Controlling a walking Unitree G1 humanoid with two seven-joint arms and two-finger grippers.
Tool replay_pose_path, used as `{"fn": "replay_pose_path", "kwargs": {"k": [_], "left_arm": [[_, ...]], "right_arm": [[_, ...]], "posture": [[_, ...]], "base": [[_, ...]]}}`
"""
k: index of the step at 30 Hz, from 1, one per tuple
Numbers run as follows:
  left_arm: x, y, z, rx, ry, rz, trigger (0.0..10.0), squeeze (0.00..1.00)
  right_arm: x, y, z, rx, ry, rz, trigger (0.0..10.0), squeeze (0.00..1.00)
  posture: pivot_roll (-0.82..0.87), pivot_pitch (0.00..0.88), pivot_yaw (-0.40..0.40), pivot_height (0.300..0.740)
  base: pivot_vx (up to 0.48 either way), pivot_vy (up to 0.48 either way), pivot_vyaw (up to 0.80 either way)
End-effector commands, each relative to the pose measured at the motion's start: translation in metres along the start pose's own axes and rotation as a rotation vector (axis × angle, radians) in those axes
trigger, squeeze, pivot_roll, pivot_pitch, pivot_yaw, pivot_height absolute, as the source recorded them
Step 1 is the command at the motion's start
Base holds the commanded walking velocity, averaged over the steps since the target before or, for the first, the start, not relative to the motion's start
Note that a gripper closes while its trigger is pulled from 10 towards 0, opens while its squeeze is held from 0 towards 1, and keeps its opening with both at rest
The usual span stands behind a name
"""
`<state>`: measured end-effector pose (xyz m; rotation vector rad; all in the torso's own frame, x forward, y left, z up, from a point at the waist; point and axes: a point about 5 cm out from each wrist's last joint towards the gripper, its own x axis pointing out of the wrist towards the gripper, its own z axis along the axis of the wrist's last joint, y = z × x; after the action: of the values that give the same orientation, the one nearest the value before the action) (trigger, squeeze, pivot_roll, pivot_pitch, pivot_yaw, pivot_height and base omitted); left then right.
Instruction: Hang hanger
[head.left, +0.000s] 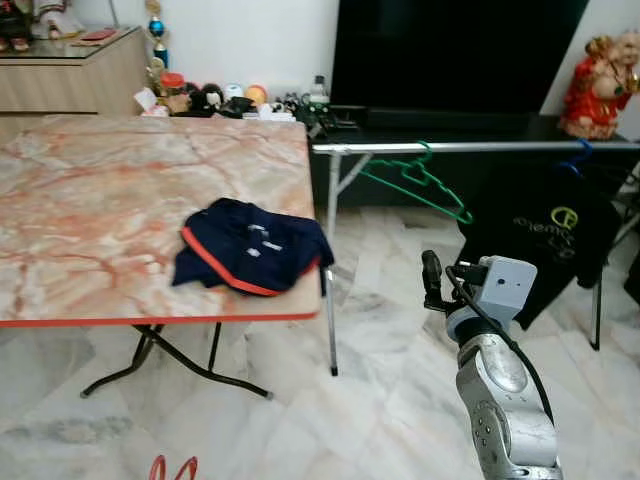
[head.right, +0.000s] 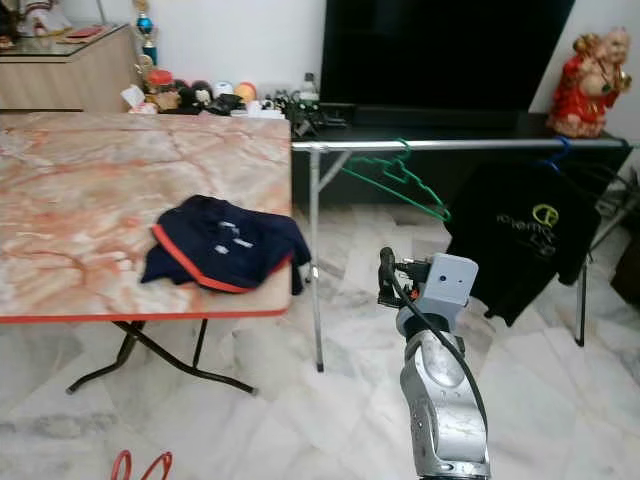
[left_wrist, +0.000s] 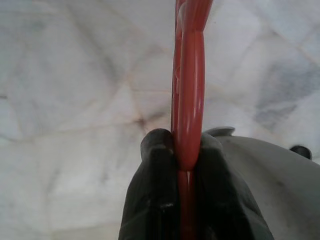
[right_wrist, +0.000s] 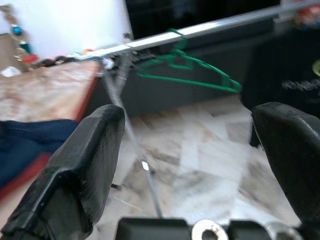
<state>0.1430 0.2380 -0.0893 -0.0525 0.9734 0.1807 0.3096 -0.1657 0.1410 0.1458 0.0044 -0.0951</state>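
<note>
Down low on your left, the red hanger sat pinched between the two black fingers of the left gripper, which were closed tight on its plastic bar above the marble floor; its red loops peeked in at the bottom edge of the head views. Your right gripper was raised with its fingers spread wide and nothing between them, facing the metal clothes rail. On that rail a green hanger hung tilted, and a black T-shirt hung further right. Beside the rail, the marble-patterned bench carried a crumpled navy garment with orange trim near its front corner.
</note>
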Motion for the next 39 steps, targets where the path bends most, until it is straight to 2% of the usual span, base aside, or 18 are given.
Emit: {"fn": "replay_pose_path", "kwargs": {"k": [1,6,10,15,19,20,21,23,25,26,28,29,30,31,32,34,36,39], "left_arm": [[0.000,-0.004,-0.002,0.003,0.006,-0.011,10.0,0.00],[0.000,-0.003,-0.001,0.002,-0.002,-0.007,10.0,0.00],[0.000,-0.001,0.007,0.036,-0.048,-0.008,10.0,0.00],[0.002,0.001,0.035,0.146,-0.162,-0.047,10.0,0.00],[0.002,-0.007,0.066,0.293,-0.261,-0.167,10.0,0.00],[0.000,-0.014,0.079,0.412,-0.290,-0.264,10.0,0.00],[-0.001,-0.018,0.083,0.474,-0.295,-0.313,10.0,0.00],[-0.003,-0.024,0.090,0.573,-0.288,-0.405,10.0,0.00],[-0.007,-0.029,0.094,0.628,-0.254,-0.521,10.0,0.00],[-0.014,-0.035,0.102,0.732,-0.247,-0.634,10.0,0.00],[-0.018,-0.036,0.109,0.793,-0.246,-0.668,10.0,0.00],[-0.020,-0.037,0.112,0.816,-0.246,-0.676,10.0,0.00],[-0.026,-0.039,0.123,0.900,-0.243,-0.717,10.0,0.00],[-0.026,-0.039,0.123,0.900,-0.243,-0.717,10.0,0.00],[-0.035,-0.046,0.135,0.971,-0.245,-0.780,10.0,0.00],[-0.042,-0.053,0.143,1.003,-0.254,-0.830,10.0,0.00],[-0.052,-0.064,0.149,1.049,-0.240,-0.920,10.0,0.00],[-0.067,-0.076,0.149,1.137,-0.176,-1.046,10.0,0.00]], "right_arm": [[0.001,-0.007,0.000,0.013,0.001,-0.026,10.0,0.00],[0.003,-0.011,0.000,0.007,0.006,-0.039,10.0,0.00],[0.005,-0.016,-0.001,-0.012,0.018,-0.052,10.0,0.00],[0.008,-0.028,-0.003,-0.057,0.044,-0.070,10.0,0.00],[0.013,-0.032,-0.009,-0.129,0.114,0.009,10.0,0.00],[0.015,-0.031,-0.014,-0.182,0.153,0.102,10.0,0.00],[0.015,-0.031,-0.017,-0.210,0.174,0.145,10.0,0.00],[0.015,-0.030,-0.024,-0.240,0.227,0.226,10.0,0.00],[0.011,-0.026,-0.033,-0.278,0.300,0.350,10.0,0.00],[0.000,-0.021,-0.048,-0.424,0.408,0.552,10.0,0.00],[-0.009,-0.020,-0.057,-0.522,0.469,0.694,10.0,0.00],[-0.013,-0.019,-0.060,-0.539,0.492,0.748,10.0,0.00],[-0.024,-0.017,-0.065,-0.543,0.552,0.890,10.0,0.00],[-0.024,-0.017,-0.065,-0.543,0.552,0.890,10.0,0.00],[-0.031,-0.016,-0.066,-0.574,0.575,1.041,10.0,0.00],[-0.034,-0.012,-0.062,-0.562,0.568,1.133,10.0,0.00],[-0.038,-0.006,-0.052,-0.493,0.552,1.280,10.0,0.00],[-0.041,-0.004,-0.048,-0.517,0.579,1.416,10.0,0.00]], "posture": [[0.04,0.017,-0.001,0.740],[0.04,0.032,-0.004,0.740],[0.04,0.040,-0.006,0.740],[0.04,0.044,-0.007,0.740],[0.04,0.047,-0.012,0.740],[0.04,0.045,-0.014,0.740],[0.04,0.043,-0.015,0.740],[0.04,0.042,-0.014,0.740],[0.04,0.046,-0.011,0.740],[0.03,0.043,-0.010,0.740],[0.03,0.047,-0.008,0.740],[0.03,0.047,-0.008,0.740],[0.04,0.045,-0.006,0.740],[0.04,0.045,-0.006,0.740],[0.03,0.045,-0.005,0.740],[0.03,0.042,-0.003,0.740],[0.03,0.042,-0.002,0.740],[0.04,0.040,-0.003,0.740]], "base": [[0.000,0.000,0.00],[0.000,0.000,0.00],[0.000,0.000,0.00],[0.000,0.000,0.00],[0.000,0.000,0.00],[0.000,0.000,0.00],[0.000,0.000,0.00],[0.000,0.000,0.00],[0.000,0.000,0.00],[0.000,0.000,0.00],[0.000,0.000,0.00],[0.000,0.000,0.00],[0.000,0.000,0.00],[0.000,0.000,0.00],[0.000,0.000,0.00],[0.000,0.000,0.00],[0.000,0.000,0.00],[0.000,0.000,0.00]]}}
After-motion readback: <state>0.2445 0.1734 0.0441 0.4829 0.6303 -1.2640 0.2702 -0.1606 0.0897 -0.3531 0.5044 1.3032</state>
